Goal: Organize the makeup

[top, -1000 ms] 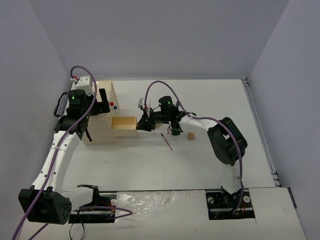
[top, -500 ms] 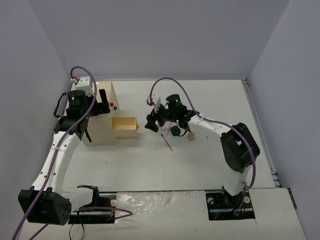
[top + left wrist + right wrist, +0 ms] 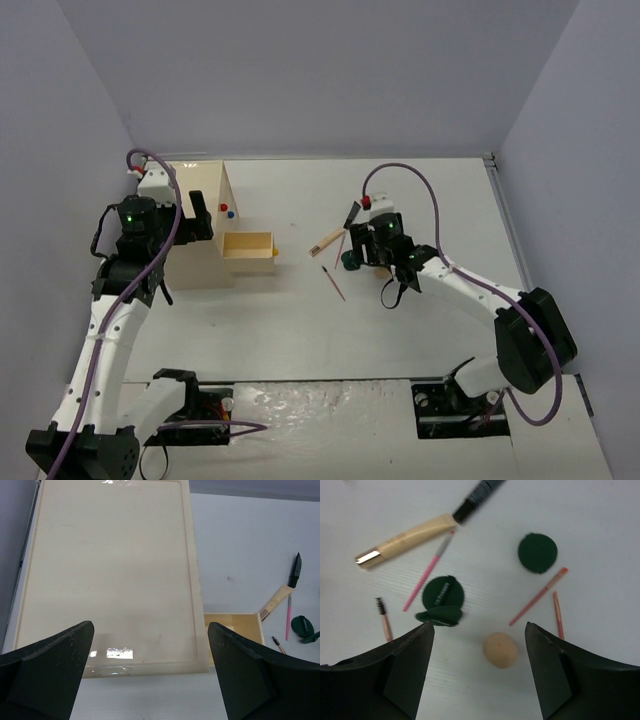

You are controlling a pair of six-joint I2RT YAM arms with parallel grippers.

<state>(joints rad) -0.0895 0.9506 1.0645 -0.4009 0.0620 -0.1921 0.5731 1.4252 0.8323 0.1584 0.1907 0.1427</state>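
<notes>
My right gripper [image 3: 479, 626] hangs open over loose makeup, the beige sponge [image 3: 500, 650] lying between its fingers untouched. Beyond it are an open dark green compact [image 3: 442, 597], a shut one [image 3: 537, 552], a pink pencil [image 3: 427, 575], two reddish pencils [image 3: 538, 596], a small spoolie [image 3: 382, 617], a beige tube [image 3: 405, 540] and a black tube [image 3: 482, 490]. From above, the right gripper [image 3: 373, 247] is right of the beige tube. My left gripper [image 3: 150, 627] is open and empty above the beige box [image 3: 110, 575].
The box [image 3: 200, 262] stands at the left with one drawer [image 3: 248, 247] pulled out toward the makeup. The spoolie [image 3: 335, 283] lies in front of the drawer. Grey walls close in the table on three sides.
My right gripper has swung right, away from the drawer, to above the sponge, and its jaws have opened. The beige tube now shows on the table. My left arm has drawn back slightly.
</notes>
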